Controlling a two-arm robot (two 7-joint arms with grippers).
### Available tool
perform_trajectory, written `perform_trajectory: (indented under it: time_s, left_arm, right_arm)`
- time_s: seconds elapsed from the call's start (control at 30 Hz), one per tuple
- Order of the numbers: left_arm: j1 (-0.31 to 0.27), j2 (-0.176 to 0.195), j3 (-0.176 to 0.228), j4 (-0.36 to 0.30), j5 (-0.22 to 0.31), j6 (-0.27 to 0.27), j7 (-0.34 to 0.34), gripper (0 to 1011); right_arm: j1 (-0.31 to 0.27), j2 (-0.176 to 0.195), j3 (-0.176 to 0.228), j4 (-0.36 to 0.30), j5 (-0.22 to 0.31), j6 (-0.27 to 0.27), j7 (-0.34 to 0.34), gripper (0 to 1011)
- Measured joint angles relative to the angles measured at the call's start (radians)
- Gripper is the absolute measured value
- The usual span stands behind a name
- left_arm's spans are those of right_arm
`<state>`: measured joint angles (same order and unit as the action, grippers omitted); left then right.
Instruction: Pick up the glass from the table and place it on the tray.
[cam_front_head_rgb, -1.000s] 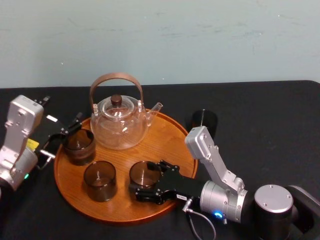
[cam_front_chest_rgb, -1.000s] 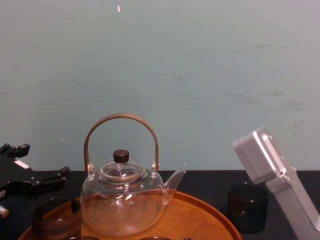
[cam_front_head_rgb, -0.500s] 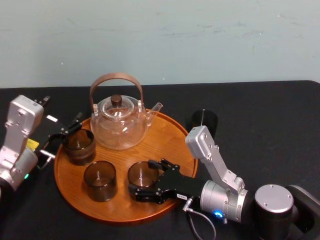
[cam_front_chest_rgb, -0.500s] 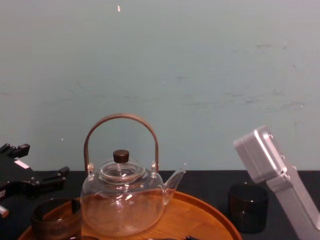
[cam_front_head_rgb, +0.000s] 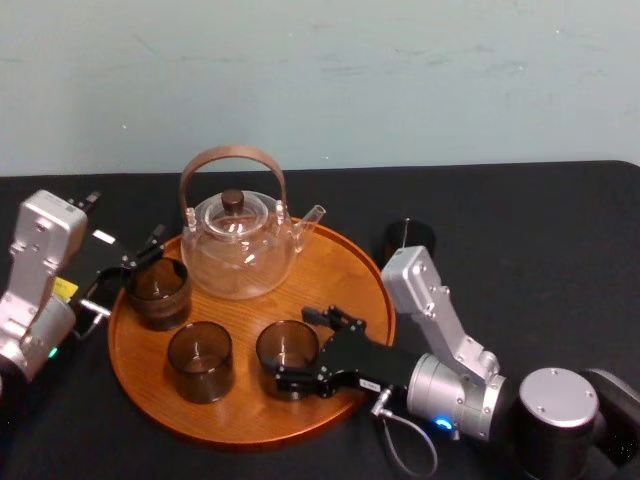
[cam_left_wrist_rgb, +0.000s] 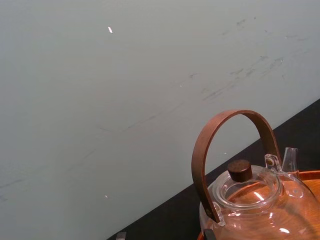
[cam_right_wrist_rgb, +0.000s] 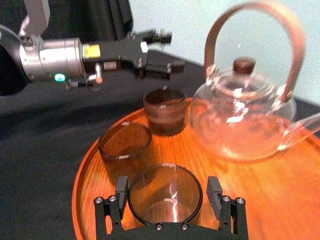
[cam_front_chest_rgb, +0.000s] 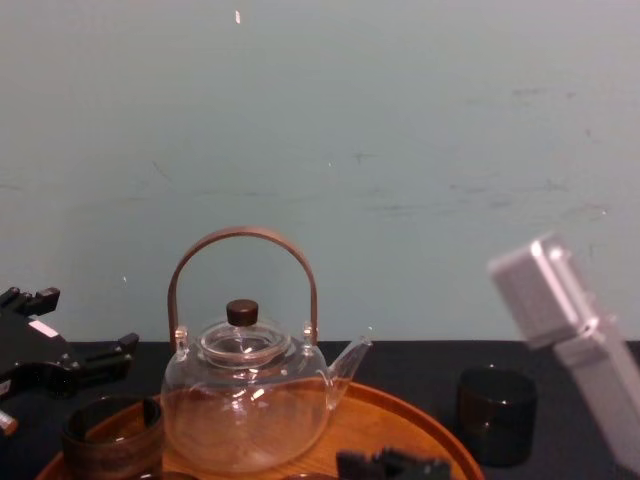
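Observation:
The orange-brown wooden tray (cam_front_head_rgb: 240, 432) lies in the middle of the black table. A brown-tinted glass (cam_front_head_rgb: 287, 350) stands upright on its near right part. My right gripper (cam_front_head_rgb: 308, 352) is open around this glass. In the right wrist view its fingers (cam_right_wrist_rgb: 214, 189) flank the glass (cam_right_wrist_rgb: 165, 200) with a gap on each side. Another dark glass (cam_front_head_rgb: 408, 240) stands on the table just off the tray's right rim. My left gripper (cam_front_head_rgb: 128, 272) is open by the tray's left rim, next to a third glass (cam_front_head_rgb: 157, 292).
A clear glass teapot (cam_front_head_rgb: 238, 245) with a brown arched handle sits at the back of the tray. One more glass (cam_front_head_rgb: 200, 360) stands at the tray's near left. A pale wall rises behind the table. Bare black table stretches to the right.
My right gripper's fingers have spread off the glass, and it has lifted. The glass stays on the tray. The left arm has not moved.

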<state>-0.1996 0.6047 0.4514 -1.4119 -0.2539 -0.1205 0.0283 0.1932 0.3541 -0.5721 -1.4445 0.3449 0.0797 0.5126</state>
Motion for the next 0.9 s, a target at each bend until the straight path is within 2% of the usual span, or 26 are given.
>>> perform_trajectory:
  time_s: [0.27,0.5,0.7,0.9]
  left_arm:
    - [0.0,0.0,0.0,0.0,0.0,0.0,0.0,1001]
    - [0.0,0.0,0.0,0.0,0.0,0.0,0.0,1001]
    - [0.0,0.0,0.0,0.0,0.0,0.0,0.0,1001]
    - [0.0,0.0,0.0,0.0,0.0,0.0,0.0,1001]
  right_arm:
    - [-0.04,0.037,0.033,-0.102,-0.033,-0.071,-0.039,1002]
    - [-0.078,0.063,0.062,-0.176,-0.049,-0.117,-0.047,1002]
    - [-0.103,0.074,0.088,-0.202,-0.043,-0.137,-0.047,1002]
    - [-0.144,0.084,0.138,-0.22,-0.006,-0.161,-0.055,1002]
